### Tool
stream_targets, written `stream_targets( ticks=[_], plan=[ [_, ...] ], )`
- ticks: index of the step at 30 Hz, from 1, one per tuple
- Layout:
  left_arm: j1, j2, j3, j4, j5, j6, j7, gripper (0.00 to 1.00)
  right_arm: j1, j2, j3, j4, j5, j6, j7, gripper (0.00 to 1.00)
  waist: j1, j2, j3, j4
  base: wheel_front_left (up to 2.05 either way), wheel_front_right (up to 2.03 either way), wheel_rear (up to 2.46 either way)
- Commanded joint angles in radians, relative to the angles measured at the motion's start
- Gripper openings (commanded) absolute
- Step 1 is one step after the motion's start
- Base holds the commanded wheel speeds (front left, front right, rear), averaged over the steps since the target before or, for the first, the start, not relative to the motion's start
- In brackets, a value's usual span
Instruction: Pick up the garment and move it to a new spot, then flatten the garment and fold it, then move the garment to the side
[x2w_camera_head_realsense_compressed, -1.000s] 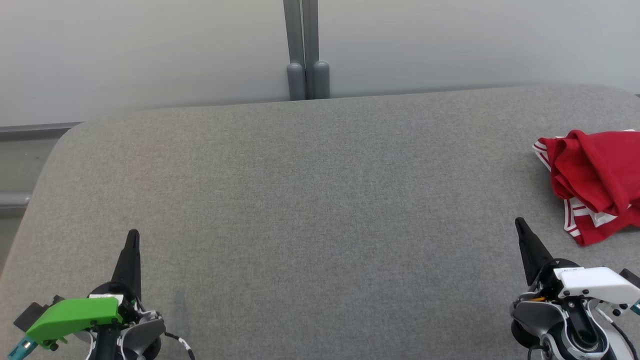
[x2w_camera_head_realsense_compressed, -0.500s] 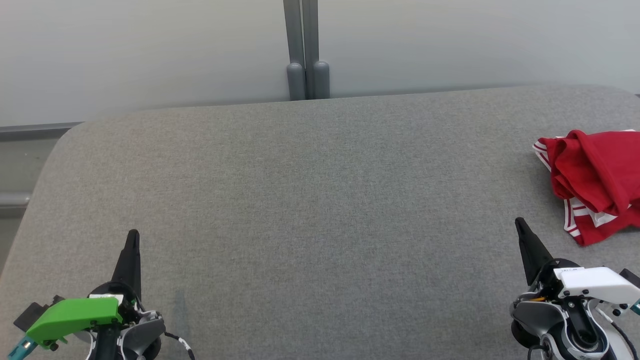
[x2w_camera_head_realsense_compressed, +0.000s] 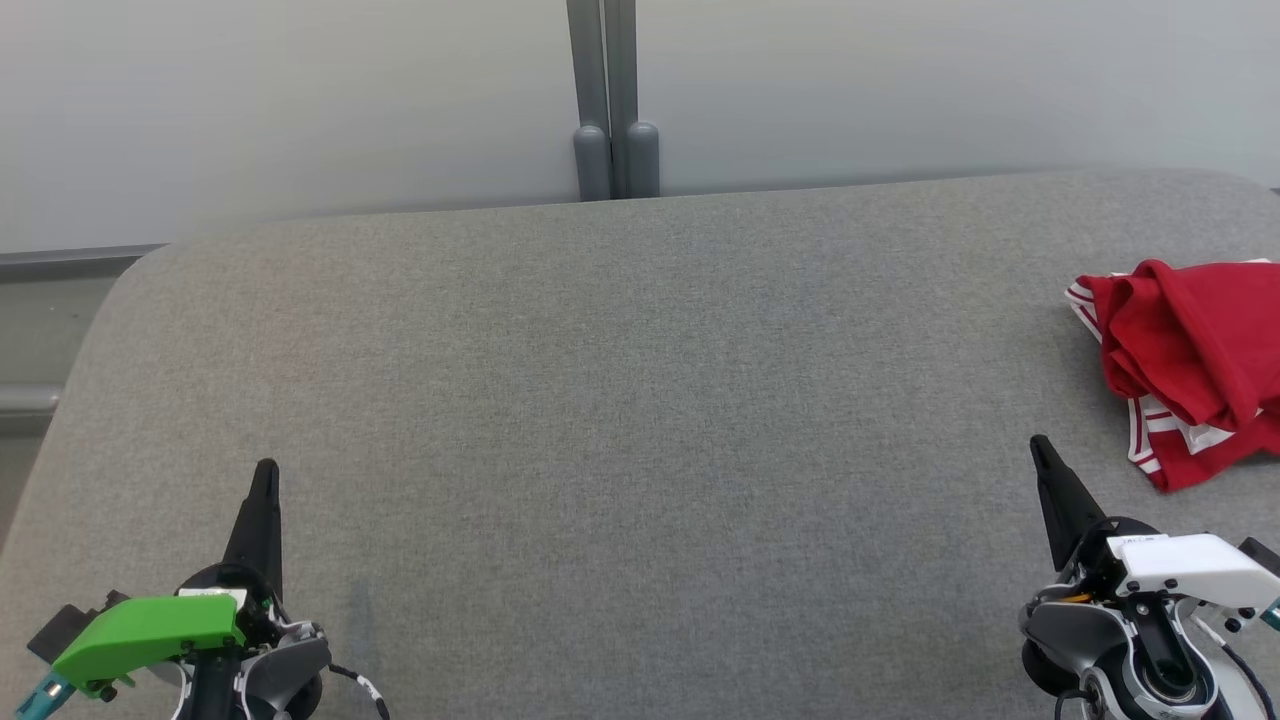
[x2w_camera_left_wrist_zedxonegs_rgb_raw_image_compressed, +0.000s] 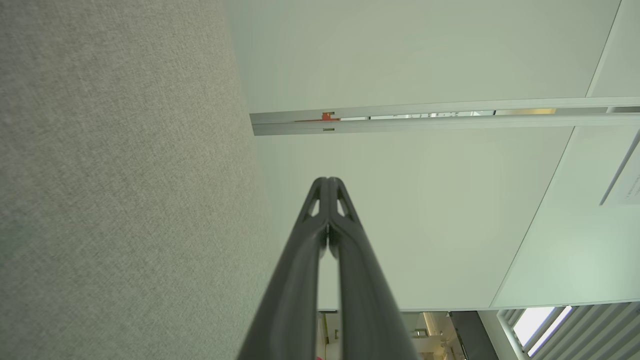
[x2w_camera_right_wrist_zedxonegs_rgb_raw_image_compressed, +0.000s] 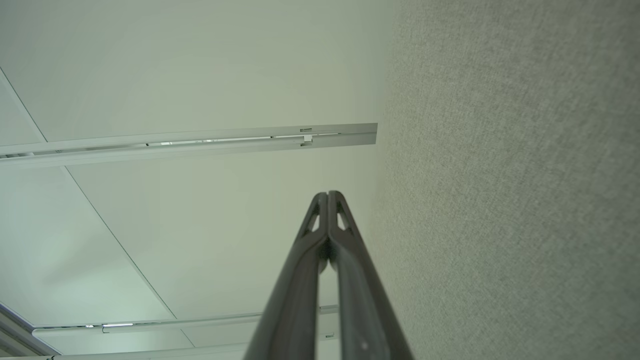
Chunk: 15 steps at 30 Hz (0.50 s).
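Parking your closed, empty left gripper (x2w_camera_head_realsense_compressed: 265, 470) and right gripper (x2w_camera_head_realsense_compressed: 1039, 447) at near corners of the bench (x2w_camera_head_realsense_compressed: 640, 400) frees its middle — garment (x2w_camera_head_realsense_compressed: 1190, 350) bunched at the right edge.

Open grey table (x2w_camera_head_realsense_compressed: 620, 400) ahead, crumpled red garment (x2w_camera_head_realsense_compressed: 1190, 340) by right edge, wall (x2w_camera_head_realsense_compressed: 300, 100) behind

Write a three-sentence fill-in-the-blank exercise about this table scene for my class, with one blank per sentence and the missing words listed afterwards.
1. The crumpled garment is mostly ____ with white stripes.
2. It lies on the grey table, toward the robot's ____ side.
3. Fingers shut, the left gripper and the right gripper each hold ____.

Missing words: red; right; nothing.
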Motion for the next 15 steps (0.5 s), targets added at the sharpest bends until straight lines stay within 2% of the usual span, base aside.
stream_targets(
  ticks=[1, 15],
  plan=[
    [-0.012, 0.004, 0.002, 0.001, 0.000, -0.005, 0.003, 0.00, -0.006, -0.001, -0.003, -0.005, -0.007, 0.001, 0.004, 0.00, 0.0000, -0.0001, 0.000, 0.000, 0.00, 0.00, 0.00],
    [-0.012, 0.004, 0.002, 0.001, 0.000, -0.005, 0.003, 0.00, -0.006, 0.000, -0.004, -0.005, -0.006, 0.001, 0.006, 0.00, 0.0000, -0.0001, 0.000, 0.000, 0.00, 0.00, 0.00]
  ],
)
